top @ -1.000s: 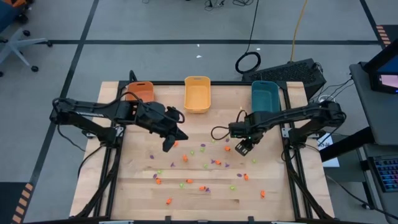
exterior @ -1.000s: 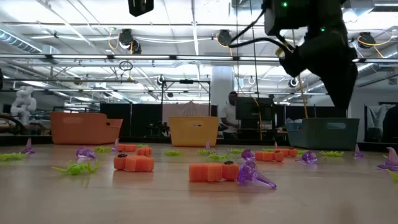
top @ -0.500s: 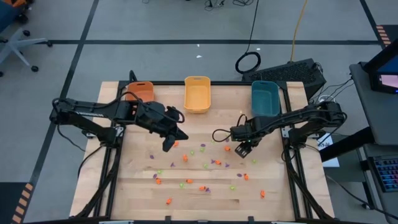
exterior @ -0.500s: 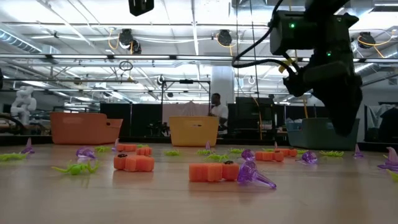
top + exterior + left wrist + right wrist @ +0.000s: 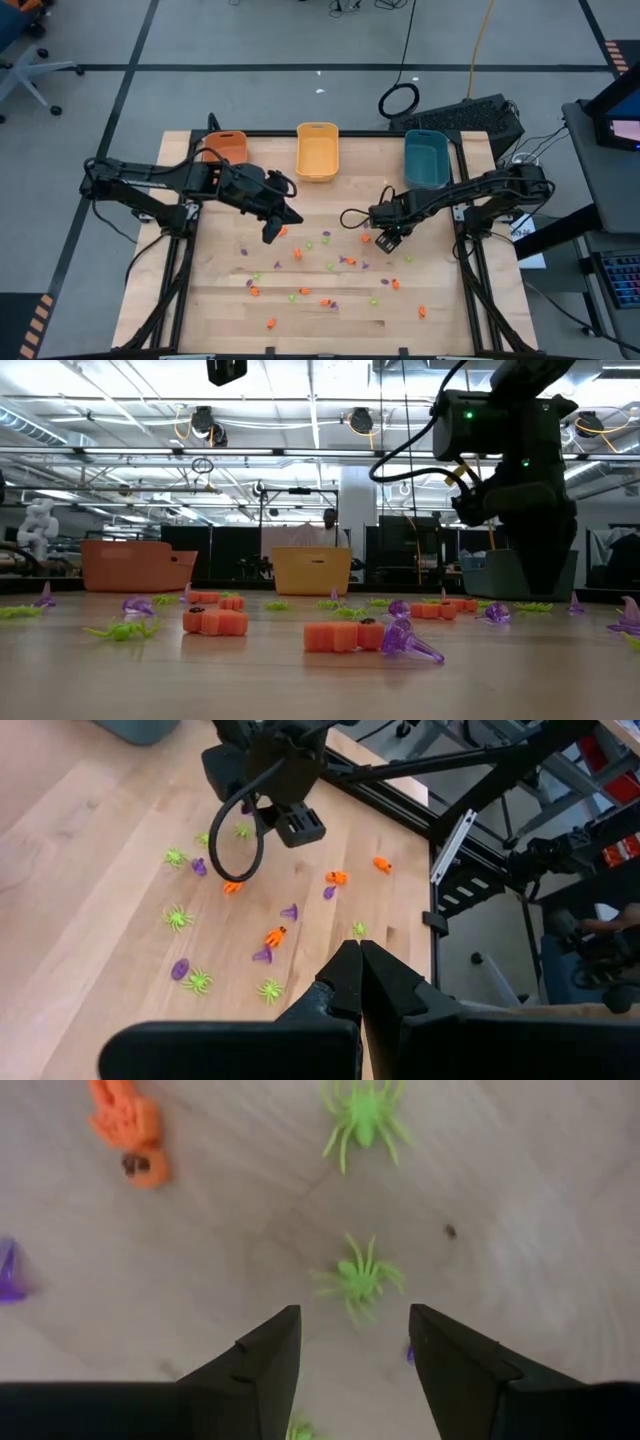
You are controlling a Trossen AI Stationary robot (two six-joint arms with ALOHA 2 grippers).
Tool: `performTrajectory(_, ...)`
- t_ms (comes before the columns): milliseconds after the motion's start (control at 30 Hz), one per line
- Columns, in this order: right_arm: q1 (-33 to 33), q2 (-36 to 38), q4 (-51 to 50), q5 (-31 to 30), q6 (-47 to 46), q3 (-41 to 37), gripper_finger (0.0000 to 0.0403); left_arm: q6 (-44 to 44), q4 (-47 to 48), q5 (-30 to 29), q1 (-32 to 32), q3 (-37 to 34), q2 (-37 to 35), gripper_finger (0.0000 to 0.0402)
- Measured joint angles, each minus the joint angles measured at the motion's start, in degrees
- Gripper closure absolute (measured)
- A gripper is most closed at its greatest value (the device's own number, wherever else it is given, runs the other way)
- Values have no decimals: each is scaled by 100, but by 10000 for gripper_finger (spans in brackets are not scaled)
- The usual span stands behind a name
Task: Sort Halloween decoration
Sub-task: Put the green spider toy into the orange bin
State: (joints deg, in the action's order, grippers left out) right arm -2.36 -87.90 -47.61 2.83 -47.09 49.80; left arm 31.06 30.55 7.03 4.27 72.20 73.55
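Right end effector (image 5: pixel 348 1345), fingers spread, hovers over a green spider (image 5: pixel 358 1277) among Halloween decoration scattered mid-counter (image 5: pixel 215 300). Likely light, thin-legged plastic: pinch the body, not legs. Left end effector (image 5: pixel 359 970) is pressed together, empty.

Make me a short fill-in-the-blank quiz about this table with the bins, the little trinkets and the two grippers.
1. The bin between the orange bin and the teal bin is ____.
2. The right gripper is open, and the trinket just ahead of its fingers is a green ____.
3. The left gripper is ____ and holds nothing.
4. The trinkets lie scattered on the table, and none shows inside a ____.

Missing words: yellow; spider; shut; bin
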Motion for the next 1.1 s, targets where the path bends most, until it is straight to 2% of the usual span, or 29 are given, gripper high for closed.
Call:
performTrajectory(567,-1,-513,176,57,177,20,233,-31,-4,-98,0,0,1,402)
performTrajectory(1100,3,-559,240,268,236,13,335,-44,-2,-130,0,-2,5,402)
